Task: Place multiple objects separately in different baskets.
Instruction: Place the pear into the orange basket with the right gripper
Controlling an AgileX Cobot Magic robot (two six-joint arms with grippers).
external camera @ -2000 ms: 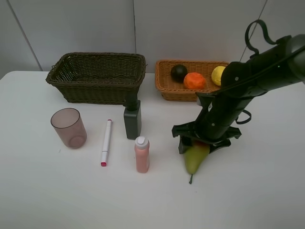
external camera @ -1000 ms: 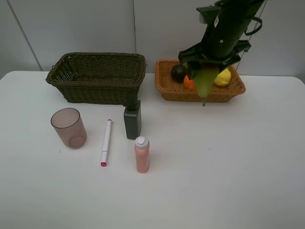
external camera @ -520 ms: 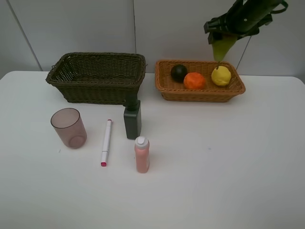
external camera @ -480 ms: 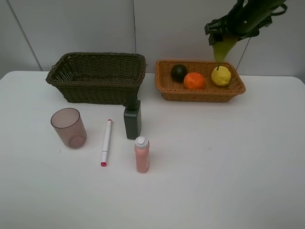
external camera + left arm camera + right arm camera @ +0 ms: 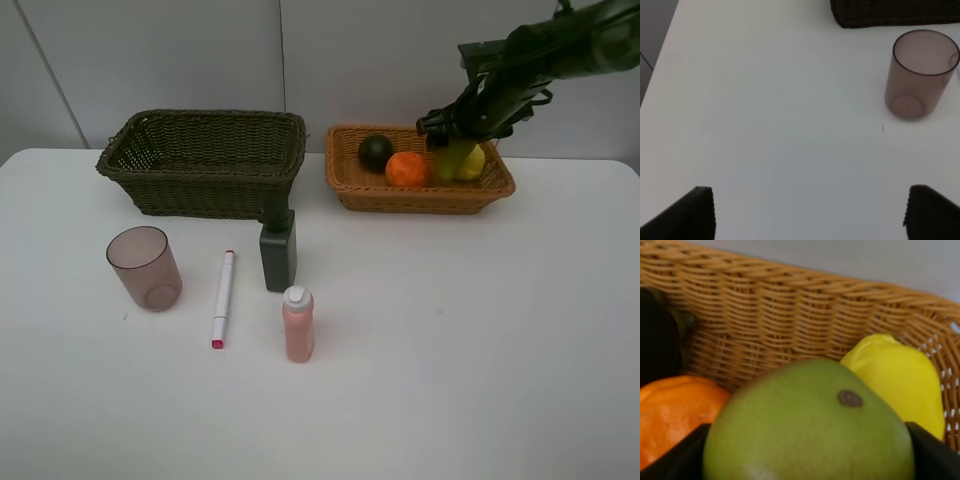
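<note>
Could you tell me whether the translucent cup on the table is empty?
Empty: the left wrist view shows through the upright cup to its bare bottom.

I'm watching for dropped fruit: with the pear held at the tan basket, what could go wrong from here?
The pear hangs between the orange and lemon; released here, it may land on them and roll. The orange-tan basket is shallow, so a rolling fruit could clear its rim. Opening fingers could nudge the lemon.
</note>
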